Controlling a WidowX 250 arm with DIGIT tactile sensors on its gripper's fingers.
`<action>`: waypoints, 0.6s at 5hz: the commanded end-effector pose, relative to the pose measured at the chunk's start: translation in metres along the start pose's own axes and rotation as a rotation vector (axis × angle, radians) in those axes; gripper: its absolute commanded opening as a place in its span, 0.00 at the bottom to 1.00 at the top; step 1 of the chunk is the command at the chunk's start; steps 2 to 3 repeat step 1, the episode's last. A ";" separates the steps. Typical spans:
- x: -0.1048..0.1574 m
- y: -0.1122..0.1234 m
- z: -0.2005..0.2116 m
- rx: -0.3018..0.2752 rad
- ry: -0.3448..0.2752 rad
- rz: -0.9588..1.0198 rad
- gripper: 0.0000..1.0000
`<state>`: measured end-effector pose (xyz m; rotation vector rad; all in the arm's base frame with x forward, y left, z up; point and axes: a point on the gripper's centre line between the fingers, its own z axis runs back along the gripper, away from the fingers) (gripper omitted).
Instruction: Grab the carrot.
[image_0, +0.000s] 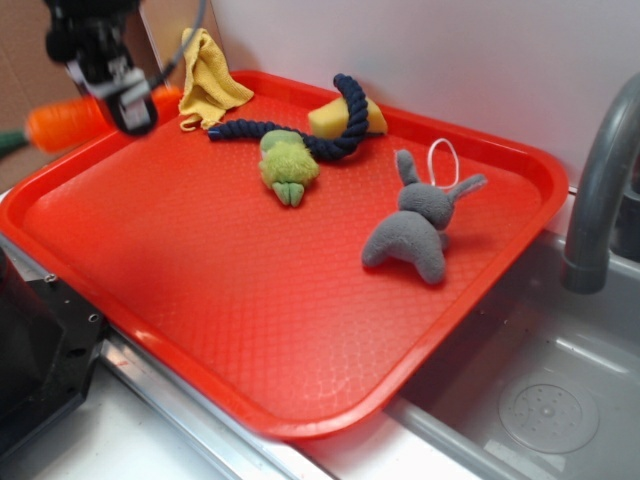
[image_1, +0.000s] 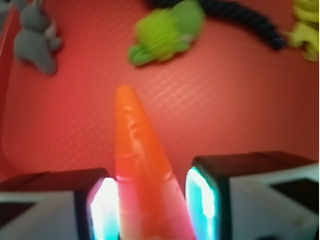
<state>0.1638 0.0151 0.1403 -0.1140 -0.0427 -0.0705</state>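
Carrot (image_1: 142, 165) sits between the two pads of the end effector (image_1: 152, 200), its thick end held low in the wrist view and its tapered tip pointing out over the red tray (image_0: 300, 300). In the exterior view the carrot (image_0: 65, 122) is up at the tray's far left corner, lying roughly level, with its dark green stub poking out past the tray's edge. It looks lifted clear of the tray floor, though the angle leaves that uncertain. The pads (image_1: 104, 205) press close on both flanks, so the end effector is narrowed onto the carrot rather than spread.

The grab looks essentially made; what remains is keeping it secure. The grip sits near the thick end, so the long tapered part overhangs and could lever the toy out if the arm swings fast. A steady squeeze and a slow, straight rise should serve best. The ridged surface ought to help the pads bite.

Nothing crowds the hold: the yellow cloth (image_0: 210, 80) lies just beside it at the tray's back edge, while the green plush (image_0: 287, 163), the dark blue rope (image_0: 300, 130) and the grey bunny (image_0: 420, 225) rest well apart.
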 end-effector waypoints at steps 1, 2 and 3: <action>-0.002 0.023 0.044 0.178 -0.036 0.240 0.00; -0.002 0.023 0.044 0.178 -0.036 0.240 0.00; -0.002 0.023 0.044 0.178 -0.036 0.240 0.00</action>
